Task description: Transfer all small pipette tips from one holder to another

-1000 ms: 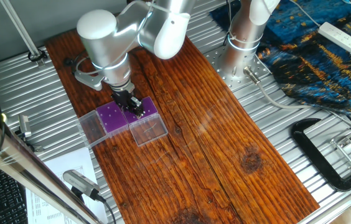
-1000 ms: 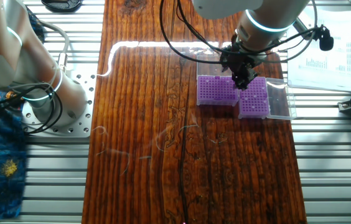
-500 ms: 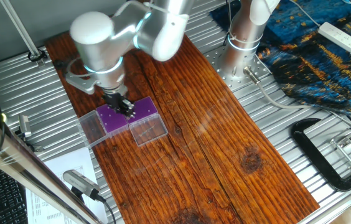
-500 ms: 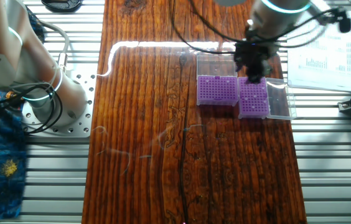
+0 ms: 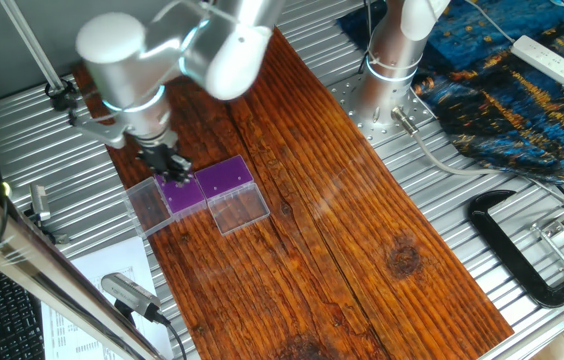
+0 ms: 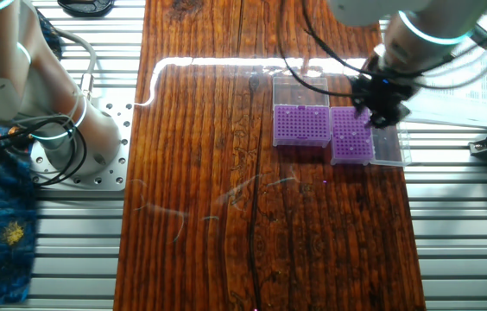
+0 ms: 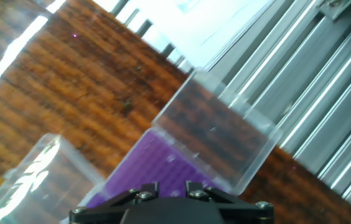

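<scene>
Two holders with purple perforated tops stand side by side on the wooden board. One holder [image 5: 227, 178] [image 6: 301, 125] is nearer the board's middle. The other holder [image 5: 186, 193] [image 6: 351, 136] is nearer the board's edge by the paper. Each has a clear lid folded open beside it. My gripper [image 5: 167, 165] [image 6: 380, 108] hangs over the far edge of the outer holder, close above it. The hand view shows my gripper [image 7: 170, 186] over a purple top [image 7: 154, 165] with faint pale specks, perhaps the small pipette tips [image 7: 171, 159]. Whether anything is between the fingers is hidden.
Open clear lids [image 5: 147, 205] [image 5: 240, 210] [image 6: 388, 138] [image 6: 301, 89] lie beside the holders. Printed paper [image 6: 451, 82] lies past the board's edge on the ribbed metal table. A second arm's base [image 5: 387, 80] and a black clamp [image 5: 522, 250] stand farther off.
My arm has swung away from the seam between the two holders, toward the board's edge by the paper, and is now over the outer holder.
</scene>
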`<control>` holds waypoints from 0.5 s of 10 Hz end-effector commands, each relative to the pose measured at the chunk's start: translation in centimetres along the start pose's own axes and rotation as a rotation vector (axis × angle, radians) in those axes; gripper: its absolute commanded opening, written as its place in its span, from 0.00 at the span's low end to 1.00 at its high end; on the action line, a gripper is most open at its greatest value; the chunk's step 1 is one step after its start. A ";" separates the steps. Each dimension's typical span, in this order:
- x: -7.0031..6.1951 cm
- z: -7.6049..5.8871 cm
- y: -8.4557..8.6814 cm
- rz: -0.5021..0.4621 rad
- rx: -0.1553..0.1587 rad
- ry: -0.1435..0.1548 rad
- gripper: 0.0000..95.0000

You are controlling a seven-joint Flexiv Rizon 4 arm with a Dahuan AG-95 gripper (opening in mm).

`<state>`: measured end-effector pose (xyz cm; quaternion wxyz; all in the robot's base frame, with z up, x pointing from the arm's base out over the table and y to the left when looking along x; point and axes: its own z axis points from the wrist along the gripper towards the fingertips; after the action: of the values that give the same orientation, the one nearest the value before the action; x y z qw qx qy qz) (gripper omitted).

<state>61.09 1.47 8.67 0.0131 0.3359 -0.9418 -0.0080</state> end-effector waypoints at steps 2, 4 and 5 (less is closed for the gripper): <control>-0.2 0.2 -0.4 -0.003 0.000 -0.002 0.20; -0.3 0.4 -0.2 -0.007 -0.005 -0.007 0.20; -0.6 0.7 0.2 0.003 -0.003 -0.010 0.20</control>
<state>61.17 2.17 7.98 0.0092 0.3357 -0.9418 -0.0136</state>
